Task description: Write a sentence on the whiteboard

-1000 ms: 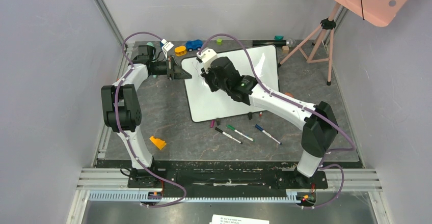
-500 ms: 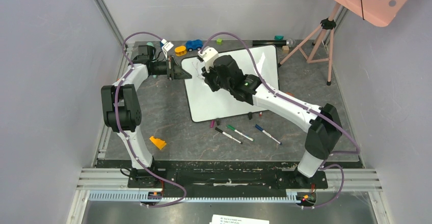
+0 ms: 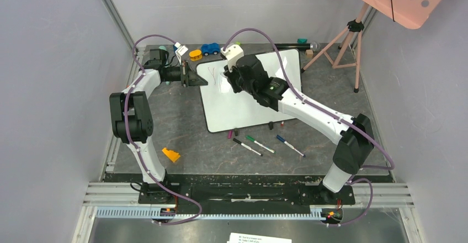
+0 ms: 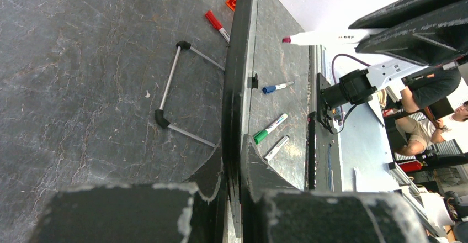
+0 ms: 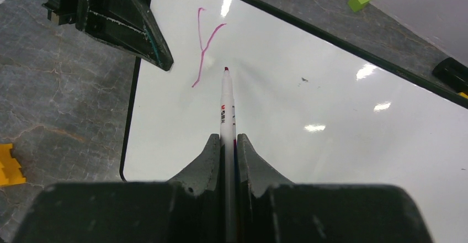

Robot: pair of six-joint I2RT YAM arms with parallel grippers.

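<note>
Tabletop [image 3: 182, 132]: dark grey, stone-patterned, arm bases at its near edge

Whiteboard [image 3: 243, 107]: lies mid-tabletop toward the far side, skewed, its near long edge angled to the tabletop's edge; glossy white, thin black frame, two small black feet on the near edge; the left wrist view sees it edge-on [image 4: 234, 88], with a wire stand against the tabletop on the side facing away from the pens

Right gripper [image 3: 229, 77]: reaches over the far-left part of the board; in the right wrist view [image 5: 226, 141] jaws narrow, pinched on a marker [image 5: 227, 110]

Left gripper [image 3: 193, 77]: at the board's left edge, near the far corner; in the left wrist view [image 4: 233, 154] jaws narrow, clamped on the black frame itself

Marker: white barrel, dark red tip, pointing away from the wrist over white surface; whether the tip touches the board, cannot tell

Loose pens just off the board's near edge: black-capped [image 3: 247, 147], green-capped [image 3: 259, 144], blue-capped [image 3: 290, 146], well apart from both grippers

The sentence [image 5: 203, 47]: one pink-purple "Y" near the board's far-left corner, just left of the marker tip, just beside the left jaws

Small items: orange piece [image 3: 171, 154] near-left on the tabletop; blue toy car [image 3: 209, 48] and green cube [image 3: 237, 45] beyond the board's far edge
</note>
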